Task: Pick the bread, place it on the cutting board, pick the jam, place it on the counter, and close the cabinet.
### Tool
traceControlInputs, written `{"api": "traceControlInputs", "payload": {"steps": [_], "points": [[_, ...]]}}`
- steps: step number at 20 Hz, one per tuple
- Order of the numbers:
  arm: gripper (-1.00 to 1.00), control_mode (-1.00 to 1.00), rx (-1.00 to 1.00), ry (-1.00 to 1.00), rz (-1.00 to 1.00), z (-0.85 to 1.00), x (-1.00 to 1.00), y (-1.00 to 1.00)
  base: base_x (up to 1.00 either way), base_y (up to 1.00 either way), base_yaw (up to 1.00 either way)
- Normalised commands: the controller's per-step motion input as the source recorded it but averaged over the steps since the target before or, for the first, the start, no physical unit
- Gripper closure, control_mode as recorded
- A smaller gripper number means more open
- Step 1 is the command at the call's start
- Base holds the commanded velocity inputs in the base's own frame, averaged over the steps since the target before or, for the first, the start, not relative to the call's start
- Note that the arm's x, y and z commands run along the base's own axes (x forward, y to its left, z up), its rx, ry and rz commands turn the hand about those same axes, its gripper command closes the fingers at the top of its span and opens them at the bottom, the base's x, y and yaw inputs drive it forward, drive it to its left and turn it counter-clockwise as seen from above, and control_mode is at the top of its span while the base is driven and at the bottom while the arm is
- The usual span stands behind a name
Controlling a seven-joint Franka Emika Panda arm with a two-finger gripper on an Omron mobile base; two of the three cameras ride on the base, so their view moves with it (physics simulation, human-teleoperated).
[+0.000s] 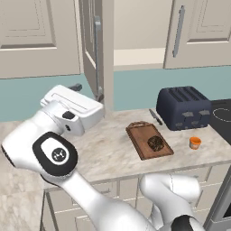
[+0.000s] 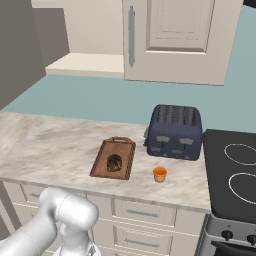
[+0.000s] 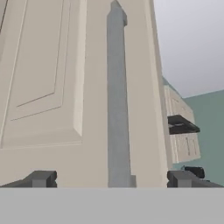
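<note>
- Marbled counter (image 2: 50, 142) carries the cutting board (image 2: 102, 162); I see the bread (image 2: 114, 162) resting on it.
- Jam (image 2: 160, 174) stands on the counter at 3 o'clock from the board, in front of the toaster (image 2: 175, 131).
- Cabinet (image 1: 92, 49) door stands open.
- Gripper (image 3: 111, 178) spread wide, fingers either side of the door's bar handle (image 3: 117, 96).

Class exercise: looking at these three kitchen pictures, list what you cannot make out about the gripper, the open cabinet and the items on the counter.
- Gripper: in the left base view the hand's own white body hides all but the fingertips.
- Cabinet: the frame's top edge cuts off the inside above the shelf in both base views.
- Jam: too small to read any label.
- Bread on the cutting board: crust detail blurred.
</note>
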Motion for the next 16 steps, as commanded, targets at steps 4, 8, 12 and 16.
{"api": "traceControlInputs", "payload": {"steps": [4, 8, 12, 16], "points": [[-1.00, -1.00, 0.00, 0.00, -0.09, 0.00, 0.19, 0.00, 0.00, 0.00, 0.00], [-1.00, -1.00, 0.00, 0.00, -0.09, 0.00, 0.14, 0.00, 0.00, 0.00, 0.00], [-1.00, -1.00, 0.00, 0.00, -0.10, 0.00, 0.10, 0.00, 0.00, 0.00, 0.00], [-1.00, -1.00, 0.00, 0.00, -0.10, 0.00, 0.08, 0.00, 0.00, 0.00, 0.00]]}}
